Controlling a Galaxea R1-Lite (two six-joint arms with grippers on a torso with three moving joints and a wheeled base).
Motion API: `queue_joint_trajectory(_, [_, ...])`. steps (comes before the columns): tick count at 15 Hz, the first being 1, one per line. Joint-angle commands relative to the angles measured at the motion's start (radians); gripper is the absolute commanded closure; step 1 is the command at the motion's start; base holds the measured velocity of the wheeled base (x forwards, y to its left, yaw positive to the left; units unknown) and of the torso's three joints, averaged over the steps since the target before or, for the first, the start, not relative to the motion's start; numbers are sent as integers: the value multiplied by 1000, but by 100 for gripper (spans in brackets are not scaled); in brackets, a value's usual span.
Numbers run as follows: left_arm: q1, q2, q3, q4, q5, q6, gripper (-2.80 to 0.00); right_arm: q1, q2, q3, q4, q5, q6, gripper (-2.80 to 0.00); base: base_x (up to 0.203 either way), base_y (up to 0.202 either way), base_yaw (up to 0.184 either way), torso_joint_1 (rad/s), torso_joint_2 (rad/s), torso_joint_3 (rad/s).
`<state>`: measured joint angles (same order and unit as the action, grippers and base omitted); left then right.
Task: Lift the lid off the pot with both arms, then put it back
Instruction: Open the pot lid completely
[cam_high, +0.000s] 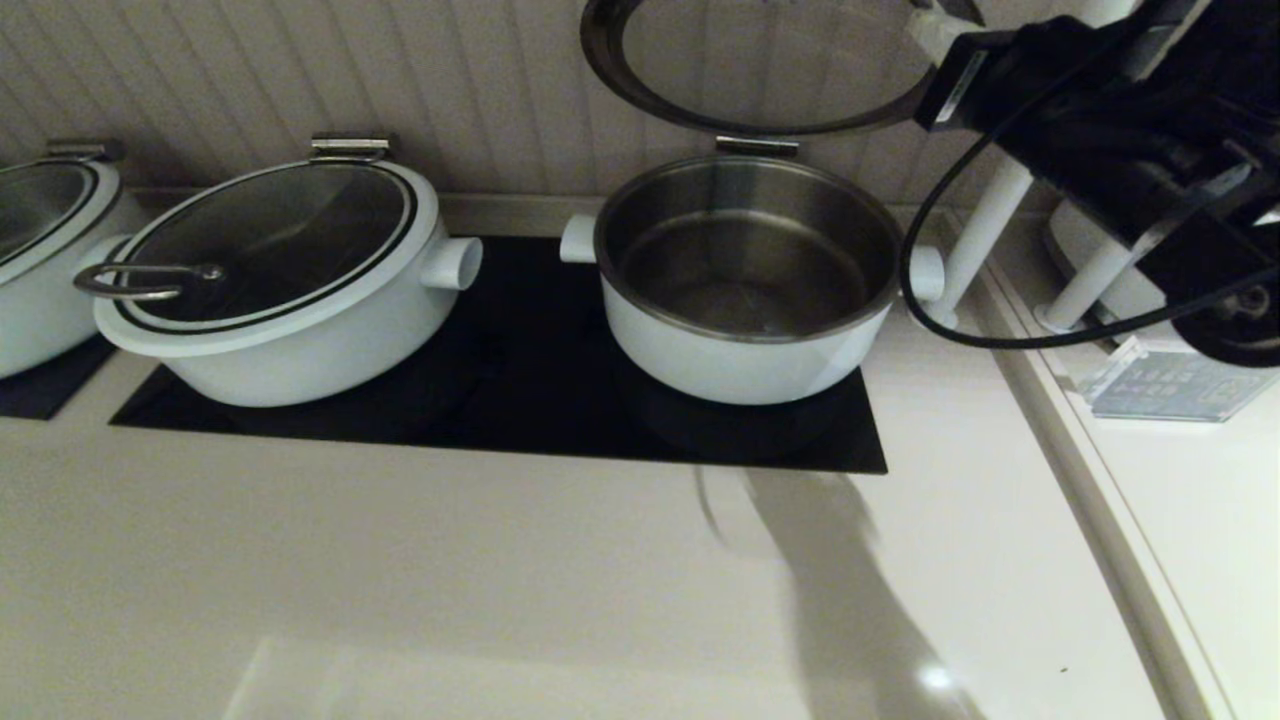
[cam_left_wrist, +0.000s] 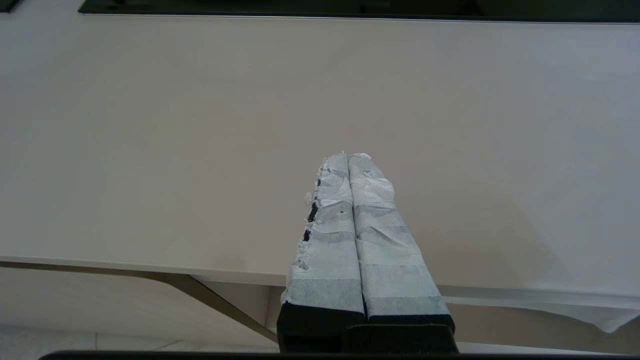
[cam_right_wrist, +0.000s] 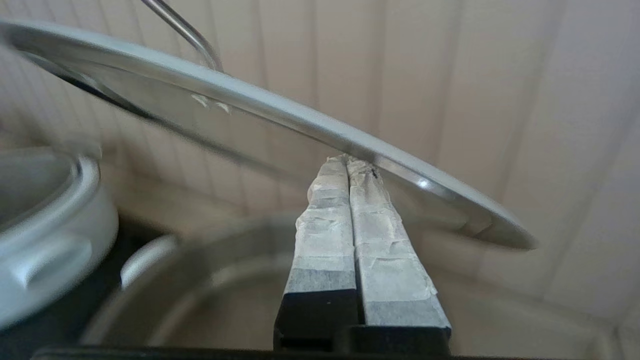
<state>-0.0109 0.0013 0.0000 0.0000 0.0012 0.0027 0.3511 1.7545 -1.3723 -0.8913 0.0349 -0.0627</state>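
Note:
The pot (cam_high: 740, 360) stands open on the right of the black cooktop (cam_high: 520, 390), its steel inside bare. The lid (cam_high: 640, 100) is raised and tilted above it, its lower edge close to a steel clip (cam_high: 757, 145) at the pot's back rim. My right gripper (cam_high: 935, 25) is at the lid's right rim. In the right wrist view its fingers (cam_right_wrist: 347, 159) are pressed together, tips touching the underside of the lid's rim (cam_right_wrist: 250, 107), above the pot (cam_right_wrist: 200, 280). My left gripper (cam_left_wrist: 348, 156) is shut and empty over the bare counter, out of the head view.
A wider white pot (cam_high: 280, 330) with its own lid sits on the cooktop's left. Another pot (cam_high: 40, 250) is at the far left. White posts (cam_high: 985, 240) and a clear plastic holder (cam_high: 1170, 385) stand to the right. A panelled wall is behind.

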Motion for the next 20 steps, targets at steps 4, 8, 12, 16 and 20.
queue_joint_trajectory(4, [0, -1, 0, 0, 0, 0, 0, 0, -7, 6, -37, 8, 0, 0, 0, 0, 0, 0, 0, 0])
queue_joint_trajectory(8, [0, -1, 0, 0, 0, -1, 0, 0, -12, 9, -35, 8, 0, 0, 0, 0, 0, 0, 0, 0])
queue_joint_trajectory(12, [0, -1, 0, 0, 0, 0, 0, 0, -19, 28, -37, 7, -2, 0, 0, 0, 0, 0, 0, 0])
queue_joint_trajectory(16, [0, -1, 0, -1, 0, -1, 0, 0, -51, 82, -35, 7, -3, 0, 0, 0, 0, 0, 0, 0])
queue_joint_trajectory(20, [0, -1, 0, 0, 0, 0, 0, 0, -90, 137, -27, 7, -3, 0, 0, 0, 0, 0, 0, 0])
